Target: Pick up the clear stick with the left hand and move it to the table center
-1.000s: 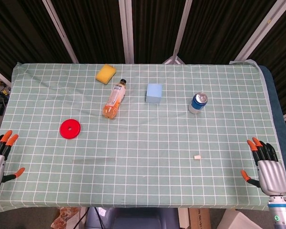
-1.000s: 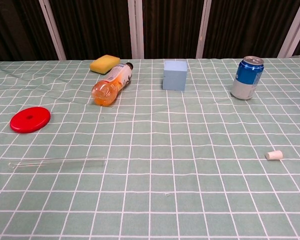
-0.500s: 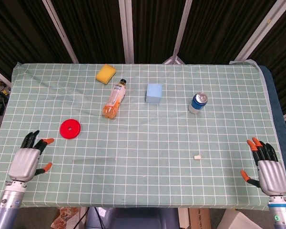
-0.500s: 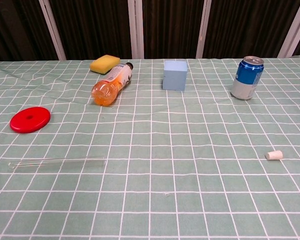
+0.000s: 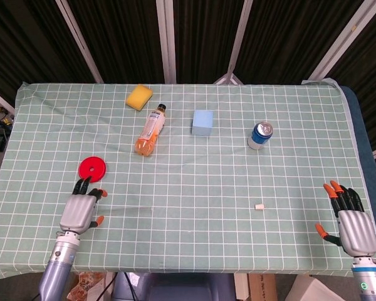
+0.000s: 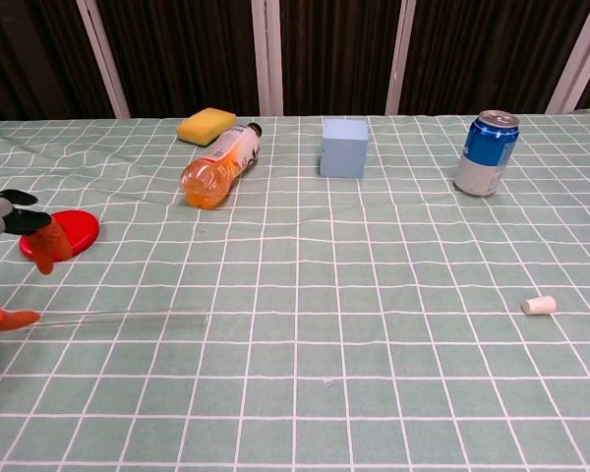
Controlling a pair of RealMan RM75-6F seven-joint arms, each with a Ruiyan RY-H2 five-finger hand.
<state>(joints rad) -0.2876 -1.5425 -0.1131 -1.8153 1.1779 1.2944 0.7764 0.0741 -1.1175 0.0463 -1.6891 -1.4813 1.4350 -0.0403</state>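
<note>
The clear stick (image 6: pixel 118 318) lies flat on the green checked cloth at the front left, faint in the head view as the clear stick (image 5: pixel 128 210). My left hand (image 5: pixel 81 210) hovers over its left end with fingers spread and nothing held; in the chest view only the left hand's fingertips (image 6: pixel 41 241) show at the left edge. My right hand (image 5: pixel 349 224) hovers open at the table's front right corner, far from the stick.
A red disc (image 5: pixel 92 168) lies just beyond my left hand. Further back are an orange bottle (image 5: pixel 150 131) on its side, a yellow sponge (image 5: pixel 139 97), a blue cube (image 5: pixel 202 122) and a blue can (image 5: pixel 260 135). A small white cap (image 5: pixel 259 205) sits front right.
My left hand has moved right from the table's left edge to the stick's left end. The right hand and all objects have stayed put.
</note>
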